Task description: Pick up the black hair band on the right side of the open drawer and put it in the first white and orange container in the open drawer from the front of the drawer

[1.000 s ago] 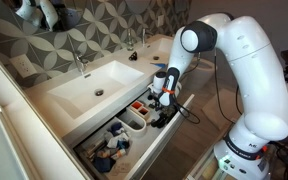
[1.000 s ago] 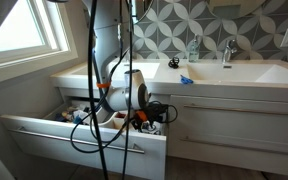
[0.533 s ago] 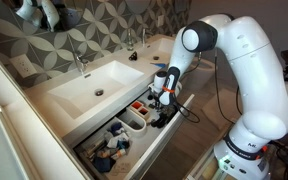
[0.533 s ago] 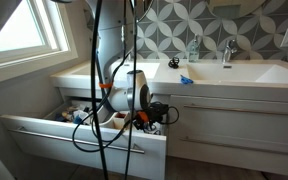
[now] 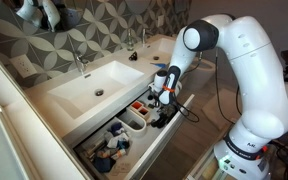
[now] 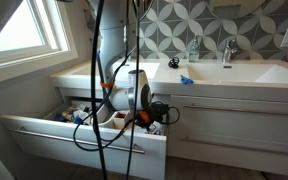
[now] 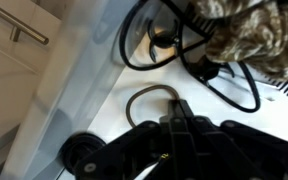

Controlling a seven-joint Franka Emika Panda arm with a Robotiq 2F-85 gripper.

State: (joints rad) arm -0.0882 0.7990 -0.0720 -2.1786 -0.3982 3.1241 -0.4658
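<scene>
In the wrist view the black hair band [image 7: 132,98] lies as a thin dark loop on the white floor of the drawer [image 7: 84,100]. My gripper [image 7: 174,108] comes in from the bottom, and its jaws are shut on the loop's near end. Both exterior views show the gripper [image 5: 162,108] [image 6: 150,118] reaching down into the right end of the open drawer [image 5: 149,150] [image 6: 84,140]. White oval containers [image 5: 134,122] sit in the drawer to the left of the gripper. I can make out orange on one of them.
Black cables [image 7: 184,55] and a camouflage-patterned item [image 7: 246,30] lie just beyond the band. A black round object [image 7: 81,155] sits near the drawer's side wall. The white sink [image 5: 89,88] [image 6: 224,72] overhangs the drawer. Cluttered items fill the drawer's left half [image 5: 109,150].
The jaws have closed over the last second and now pinch the hair band. The arm has hardly moved.
</scene>
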